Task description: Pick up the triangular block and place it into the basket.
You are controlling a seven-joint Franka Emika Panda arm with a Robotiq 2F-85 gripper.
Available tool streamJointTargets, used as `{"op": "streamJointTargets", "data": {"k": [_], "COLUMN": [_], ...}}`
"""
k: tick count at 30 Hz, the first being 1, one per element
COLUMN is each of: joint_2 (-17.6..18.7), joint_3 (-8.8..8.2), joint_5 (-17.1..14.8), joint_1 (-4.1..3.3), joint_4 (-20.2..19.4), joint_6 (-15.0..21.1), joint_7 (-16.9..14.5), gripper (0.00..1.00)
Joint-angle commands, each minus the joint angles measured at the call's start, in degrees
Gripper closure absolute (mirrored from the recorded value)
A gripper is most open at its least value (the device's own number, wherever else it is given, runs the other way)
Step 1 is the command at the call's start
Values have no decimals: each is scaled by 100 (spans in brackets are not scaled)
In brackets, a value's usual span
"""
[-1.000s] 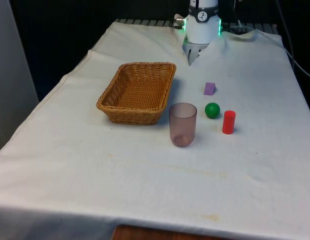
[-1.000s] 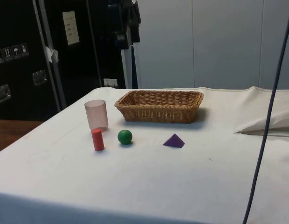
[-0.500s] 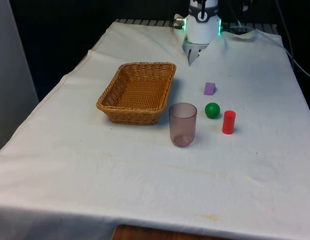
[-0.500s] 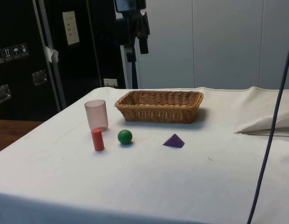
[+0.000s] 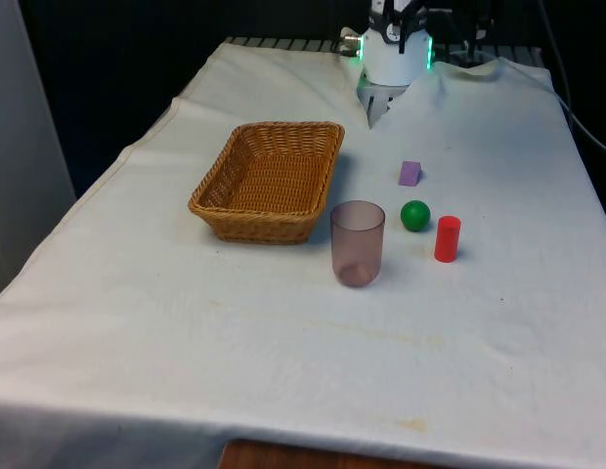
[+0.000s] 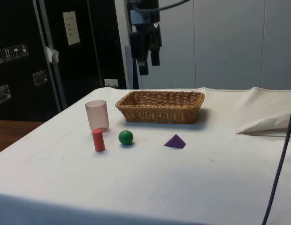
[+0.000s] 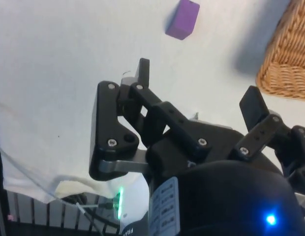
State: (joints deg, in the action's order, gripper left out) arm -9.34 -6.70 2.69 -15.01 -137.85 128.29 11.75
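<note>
- Triangular block: a small purple wedge lying on the white cloth, beside the basket on the front view's right and well apart from it. The side view shows a low pyramid profile, resting flat on its broad base.
- Handling, as a judgement: the block looks rigid, light and smooth-faced, probably wood or plastic, so it should neither deform nor break. Its sloping faces could squeeze out of a pinch; the safest hold is low down, across two opposed parallel sides rather than over the apex.
- Gripper: its two black fingers stand spread with a clear gap between them, holding nothing and touching nothing. In the side view it hangs high above the table, over bare cloth beside the basket, fingers pointing down.
- Relation of tool to block: the wrist view shows the block ahead of the fingers and apart from them, with the basket's rim to one side.
- Bystanders: a green ball, a red cylinder and a translucent pink cup stand nearer the camera than the block, clear of a descent onto it.
</note>
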Motion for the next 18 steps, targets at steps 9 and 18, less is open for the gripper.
{"op": "streamJointTargets", "data": {"k": [9,18], "joint_2": [-223,-160], "joint_3": [160,223], "joint_5": [109,80], "joint_1": [17,11], "joint_4": [-693,-1123], "joint_6": [716,1295], "joint_7": [218,246], "gripper": [0,0]}}
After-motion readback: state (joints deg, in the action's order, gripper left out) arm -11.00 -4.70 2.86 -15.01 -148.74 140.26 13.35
